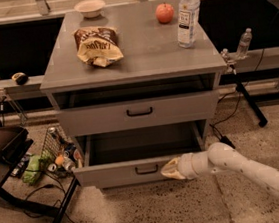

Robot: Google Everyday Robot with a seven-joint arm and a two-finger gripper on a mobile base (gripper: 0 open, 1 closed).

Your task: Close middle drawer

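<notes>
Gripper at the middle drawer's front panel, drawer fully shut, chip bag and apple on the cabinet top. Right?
One thing is wrong: the middle drawer is not shut. The camera view shows it pulled out, with its tray open to sight. The rest holds: the gripper is at its front panel, beside the handle, and the chip bag and apple sit on the cabinet top.

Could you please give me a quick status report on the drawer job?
Claw at middle drawer front, right of handle. Drawer well out, not yet closed. Nothing visible blocking it.
</notes>
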